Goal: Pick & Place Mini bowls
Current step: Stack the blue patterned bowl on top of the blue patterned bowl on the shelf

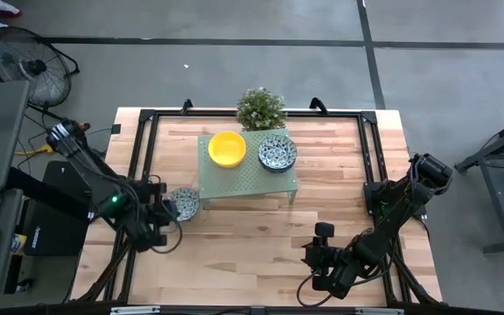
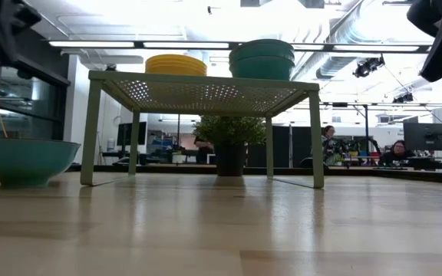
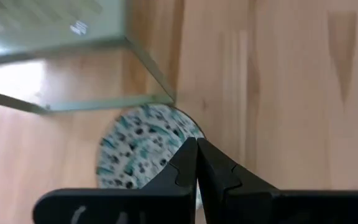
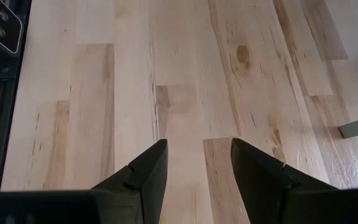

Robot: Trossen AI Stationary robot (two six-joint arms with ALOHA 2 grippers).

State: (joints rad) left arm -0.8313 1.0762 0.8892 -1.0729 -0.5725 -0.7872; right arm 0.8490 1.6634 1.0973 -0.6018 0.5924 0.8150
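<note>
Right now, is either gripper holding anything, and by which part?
The left gripper is shut and empty, above the white, blue-green patterned mini bowl beside the green perforated metal stand. The right gripper is open, empty.

No readable text showing in any view. Nothing legible is appearing on the bowls, the rack, the bench or the arms. Monitors in the room behind are showing up too small to make out.

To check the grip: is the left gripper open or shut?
Shut: the left gripper has its fingers pressed together above the patterned bowl.
</note>
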